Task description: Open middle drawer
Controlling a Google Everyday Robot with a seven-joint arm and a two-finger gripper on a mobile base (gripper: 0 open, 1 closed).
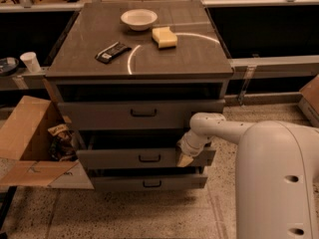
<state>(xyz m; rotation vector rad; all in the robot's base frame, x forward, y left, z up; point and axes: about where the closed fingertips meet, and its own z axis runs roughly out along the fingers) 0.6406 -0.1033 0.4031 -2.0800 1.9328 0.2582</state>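
1. the gripper sits at the right end of the middle drawer, second of three. i cannot tell whether it grasps anything.
2. the handle lies to its left, along the wide front, so the pull likely runs outward, toward us.
3. a box stands off left, apart.

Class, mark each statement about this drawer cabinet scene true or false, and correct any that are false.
1. A white bowl sits on the cabinet top. True.
2. The gripper is at the handle of the middle drawer. False: it is at the right end of the drawer front, away from the handle.
3. A yellow sponge lies near the bowl. True.
4. The cardboard box stands on the cabinet top. False: it stands on the floor beside the cabinet.
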